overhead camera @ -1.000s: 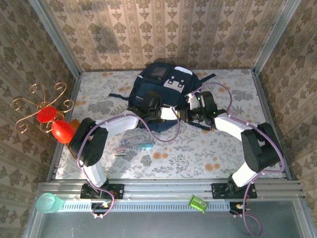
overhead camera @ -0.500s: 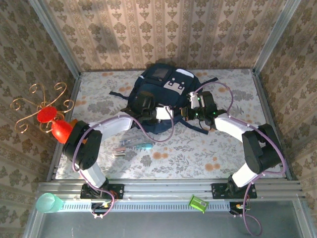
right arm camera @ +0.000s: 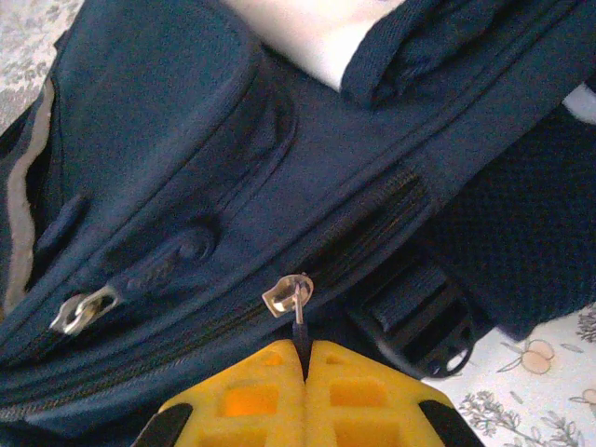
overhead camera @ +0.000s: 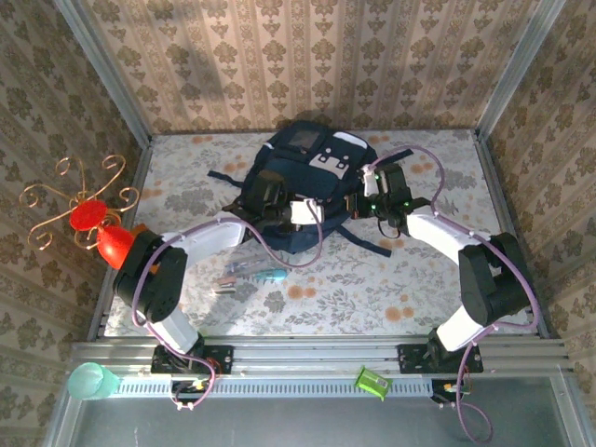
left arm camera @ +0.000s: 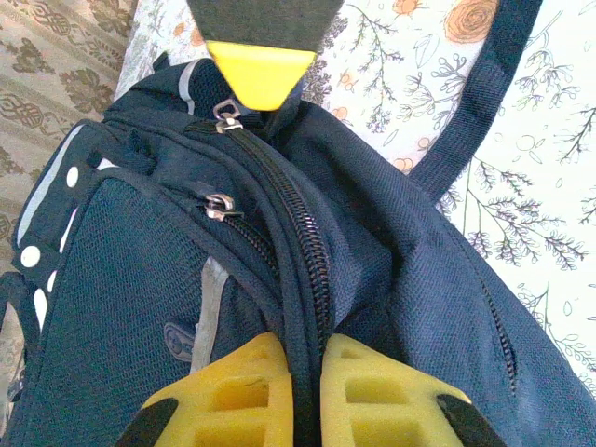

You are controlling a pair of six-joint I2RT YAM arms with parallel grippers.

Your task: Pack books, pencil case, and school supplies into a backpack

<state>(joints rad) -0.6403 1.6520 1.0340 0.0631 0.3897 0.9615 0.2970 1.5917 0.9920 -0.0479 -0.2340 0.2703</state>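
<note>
The dark navy backpack (overhead camera: 312, 177) lies at the far middle of the table, straps spread out. My left gripper (overhead camera: 272, 197) is at its left side, shut on a ridge of the backpack's zip seam (left arm camera: 307, 307), which runs between the yellow fingers (left arm camera: 233, 391). My right gripper (overhead camera: 361, 199) is at the backpack's right side, shut on the dark pull of a silver zip slider (right arm camera: 289, 293). The school supplies, a teal-handled tool (overhead camera: 268, 274) and thin sticks (overhead camera: 228, 282), lie on the table in front of the backpack. Books and pencil case are out of view.
A red-orange cone-shaped object (overhead camera: 116, 245) and a gold wire ornament (overhead camera: 79, 191) sit at the table's left edge. A teal cup (overhead camera: 88, 380) and a small green item (overhead camera: 372, 382) rest on the near rail. Loose straps (overhead camera: 368, 240) trail off the backpack.
The grippers have moved apart, and the backpack has shifted slightly. The school supplies have stayed put.
</note>
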